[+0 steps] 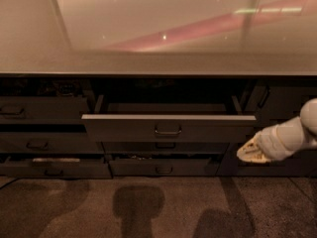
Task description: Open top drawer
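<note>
The top drawer (168,128) is the wide dark grey front in the middle of the cabinet, with a small loop handle (168,131) at its centre. It stands pulled out toward me, its tray showing behind the front's pale top edge. My gripper (252,152) is a whitish tip on a white arm that enters from the right edge. It hangs just right of and slightly below the drawer's right end, not touching the handle.
A glossy countertop (158,33) overhangs the cabinet. Narrower drawers (39,110) stack on the left, the lowest one (54,166) slightly ajar. Lower drawers (163,166) sit beneath the open one. Speckled floor (158,207) lies in front, with shadows on it.
</note>
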Controlling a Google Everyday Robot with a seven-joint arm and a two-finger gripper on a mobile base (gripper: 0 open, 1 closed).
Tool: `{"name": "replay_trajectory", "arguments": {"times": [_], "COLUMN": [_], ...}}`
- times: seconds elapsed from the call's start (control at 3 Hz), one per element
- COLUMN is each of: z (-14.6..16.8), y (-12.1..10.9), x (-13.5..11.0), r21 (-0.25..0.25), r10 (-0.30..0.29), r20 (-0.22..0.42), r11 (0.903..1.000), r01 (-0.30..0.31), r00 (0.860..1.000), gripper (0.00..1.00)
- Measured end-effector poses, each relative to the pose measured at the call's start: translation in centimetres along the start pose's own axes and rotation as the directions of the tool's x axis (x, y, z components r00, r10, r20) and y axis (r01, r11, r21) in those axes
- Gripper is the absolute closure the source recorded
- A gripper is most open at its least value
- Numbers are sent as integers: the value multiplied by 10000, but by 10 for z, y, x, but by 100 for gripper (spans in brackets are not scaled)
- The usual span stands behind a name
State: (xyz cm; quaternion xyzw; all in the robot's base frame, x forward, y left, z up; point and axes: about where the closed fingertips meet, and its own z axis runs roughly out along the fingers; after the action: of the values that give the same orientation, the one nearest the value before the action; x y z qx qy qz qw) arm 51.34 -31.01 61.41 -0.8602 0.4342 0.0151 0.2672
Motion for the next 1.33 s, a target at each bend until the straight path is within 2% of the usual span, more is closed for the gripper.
{"name": "replay_trajectory", "arguments": {"times": [0.33, 0.67, 1.0, 1.33], "z": [-31, -62, -43, -27], "y": [-54, -84, -74, -69], "x": [16, 34, 25, 20], "r21": [281, 855, 574, 322], "r10": [407, 328, 35, 50], "r20": [204, -250, 0, 76], "r11": [9988, 9959, 9983, 9995], "r01": [-412, -305, -35, -52], "r00": [9990, 9991, 10000, 10000], "gripper": [100, 100, 100, 100]}}
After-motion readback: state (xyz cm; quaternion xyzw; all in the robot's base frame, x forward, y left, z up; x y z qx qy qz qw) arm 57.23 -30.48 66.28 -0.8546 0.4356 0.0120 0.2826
